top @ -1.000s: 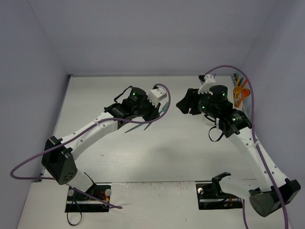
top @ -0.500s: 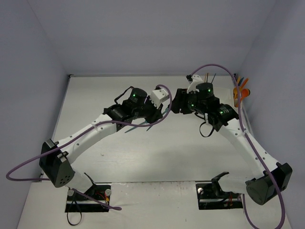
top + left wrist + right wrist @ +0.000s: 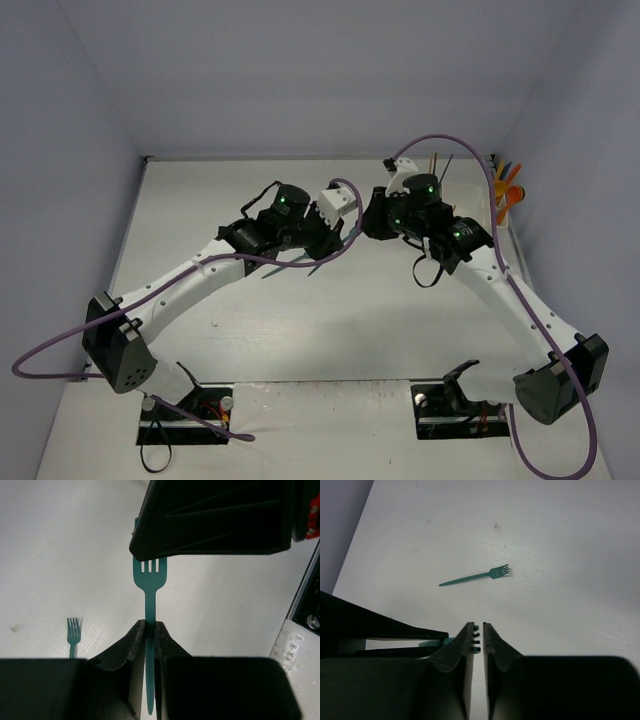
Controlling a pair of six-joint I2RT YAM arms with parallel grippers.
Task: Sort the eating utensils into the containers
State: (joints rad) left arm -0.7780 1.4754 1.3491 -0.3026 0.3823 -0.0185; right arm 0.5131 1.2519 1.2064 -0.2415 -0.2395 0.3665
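My left gripper is shut on the handle of a teal fork and holds it above the table, tines pointing away from it. My right gripper faces it, right at the fork's head. Its jaws stand almost together with only a thin slit and nothing between them. The fork's tine tips poke out past its left finger. A second teal fork lies flat on the table. Orange and teal utensils stand in the container at the far right edge; the white holder itself is hardly visible.
Three thin sticks rise behind my right arm. Purple cables loop over both arms. Grey walls close in the table at the back and both sides. The arm bases sit at the near edge.
My right arm has moved a little to the left until its gripper meets the fork's head. My left gripper has held almost still with the fork.
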